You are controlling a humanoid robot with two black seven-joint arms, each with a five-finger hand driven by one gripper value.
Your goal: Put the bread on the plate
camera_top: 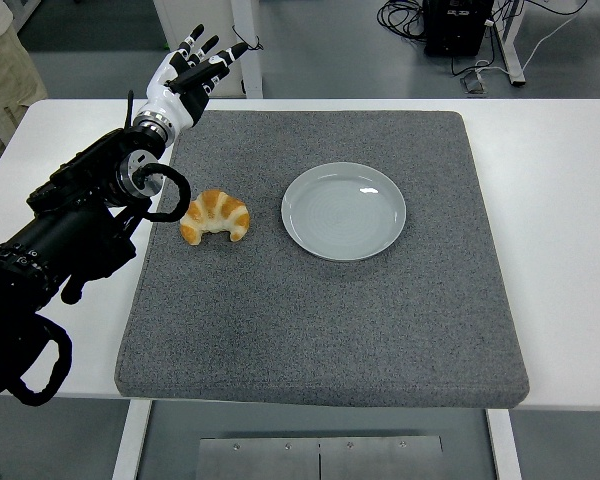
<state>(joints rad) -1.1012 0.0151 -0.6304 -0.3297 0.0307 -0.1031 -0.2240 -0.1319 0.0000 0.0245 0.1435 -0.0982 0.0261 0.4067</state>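
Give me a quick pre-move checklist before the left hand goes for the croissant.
1. Croissant free to grasp: ok, it lies alone on the grey mat, nothing on or against it.
2. Plate ready to receive: ok, empty, flat on the mat, to the right of the croissant.
3. Left hand ready: ok, fingers spread, holding nothing, raised beyond the mat's far left corner.
4. Path from croissant to plate: ok, bare mat between them.
5. Right hand: cannot tell, not in view.
6. Bystander: not ok, part of a person shows at the top left.
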